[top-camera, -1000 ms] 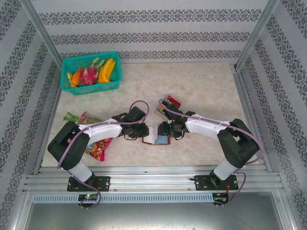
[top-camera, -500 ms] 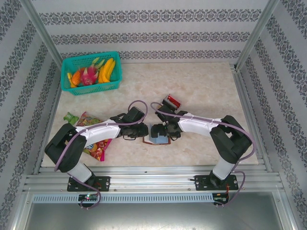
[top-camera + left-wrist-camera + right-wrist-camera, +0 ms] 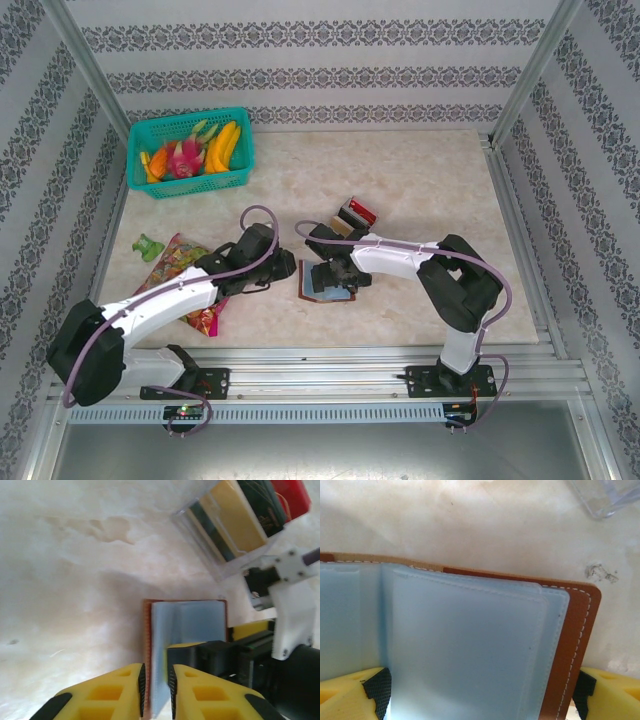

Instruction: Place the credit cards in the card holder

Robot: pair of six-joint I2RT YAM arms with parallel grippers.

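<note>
The brown card holder [image 3: 322, 291] lies open on the table, its grey-clear sleeves [image 3: 470, 645] facing up. My left gripper [image 3: 288, 266] is raised well above the table, just left of the holder. In the left wrist view its jaws [image 3: 157, 690] are nearly together, with the brown cover edge and a sleeve [image 3: 200, 622] running into the gap. My right gripper [image 3: 480, 697] hangs just above the holder's right half, open wide, one pad [image 3: 377, 695] on each side of the sleeves. The credit cards [image 3: 240, 515], tan, dark and red, stand upright in a clear slotted stand [image 3: 352, 213] just behind.
A teal basket [image 3: 190, 152] of toy fruit sits at the back left. Colourful snack packets [image 3: 172, 258] lie under my left arm, with a small green item [image 3: 150, 245] beside them. Metal rails [image 3: 320, 360] border the table's near edge.
My right gripper has opened wide over the holder. The left arm has swung its elbow down to the left, and its gripper has lifted up and away from the holder's left edge.
</note>
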